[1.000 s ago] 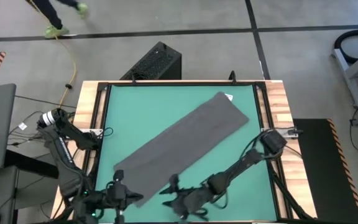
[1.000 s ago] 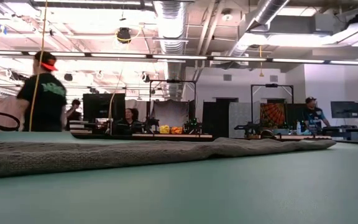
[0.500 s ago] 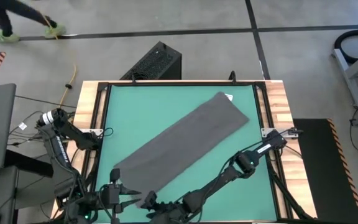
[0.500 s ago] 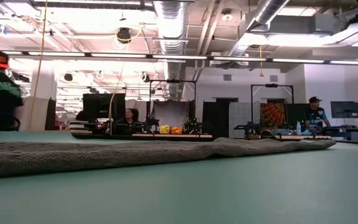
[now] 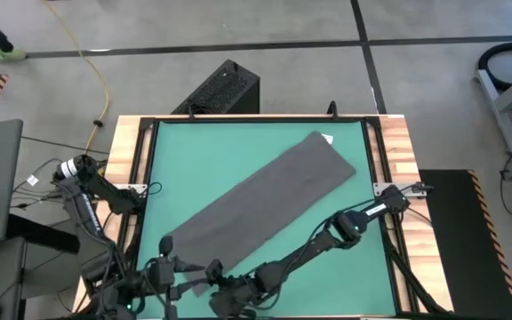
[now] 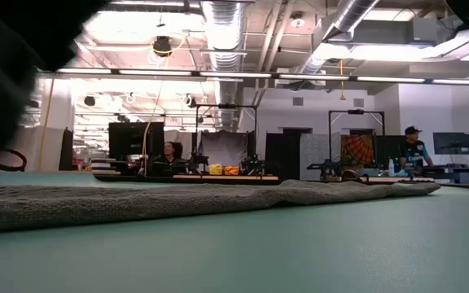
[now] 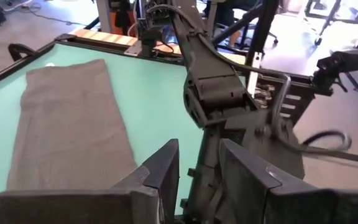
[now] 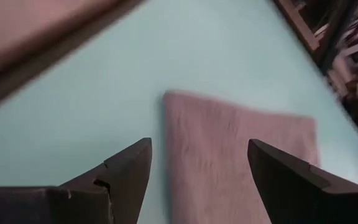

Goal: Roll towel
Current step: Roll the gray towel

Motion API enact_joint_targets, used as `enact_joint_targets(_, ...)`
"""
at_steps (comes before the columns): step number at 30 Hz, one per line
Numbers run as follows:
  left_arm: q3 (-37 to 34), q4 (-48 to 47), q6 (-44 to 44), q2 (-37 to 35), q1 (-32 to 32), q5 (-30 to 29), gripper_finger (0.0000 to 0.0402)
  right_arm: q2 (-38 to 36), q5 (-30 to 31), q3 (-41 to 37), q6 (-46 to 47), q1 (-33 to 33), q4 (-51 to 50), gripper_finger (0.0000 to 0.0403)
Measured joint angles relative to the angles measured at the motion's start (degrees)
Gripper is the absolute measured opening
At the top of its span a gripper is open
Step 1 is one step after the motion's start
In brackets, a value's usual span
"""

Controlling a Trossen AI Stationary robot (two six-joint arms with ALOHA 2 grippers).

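The towel lies flat and slanted across the green table. The right arm reaches low to its near end, the left stays high above it. The right gripper is spread wide, the left gripper partly spread; neither holds anything.

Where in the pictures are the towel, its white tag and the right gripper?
towel (image 5: 260,209): high view, middle of the grey cloth.
white tag (image 5: 328,139): high view, at the towel's far corner.
right gripper (image 8: 197,180): right wrist view, midway between its open fingertips.

The right gripper hangs with jaws spread wide above the green tabletop. The grey towel lies flat between them.
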Motion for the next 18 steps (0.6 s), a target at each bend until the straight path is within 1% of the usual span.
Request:
enact_joint_targets(2, 0.0, -0.6, -0.1, 0.0, 0.3, 0.0, 0.0105, 0.0, -0.4, 0.0, 0.0, -0.7, -2.4, 0.0292)
enact_joint_targets(5, 0.0, -2.0, -0.2, 0.0, 1.1, 0.6, 0.0105, 0.0, -0.9, 0.0, -0.4, -1.7, -3.3, 0.0292)
enact_joint_targets(10, 0.0, -4.2, -1.1, 0.0, 2.2, 2.0, 0.0105, 0.0, -5.8, 0.0, -0.4, -3.7, -3.3, 0.0292)
enact_joint_targets(14, 0.0, -5.7, -2.1, 0.0, 2.9, 3.9, 0.0105, 0.0, -7.1, 0.0, 0.0, -3.3, -3.3, 0.0292)
enact_joint_targets(18, 0.0, -5.7, -2.2, 0.0, 3.1, 4.3, 0.0105, 0.0, -8.1, 0.0, -0.4, -2.2, -2.5, 0.0292)
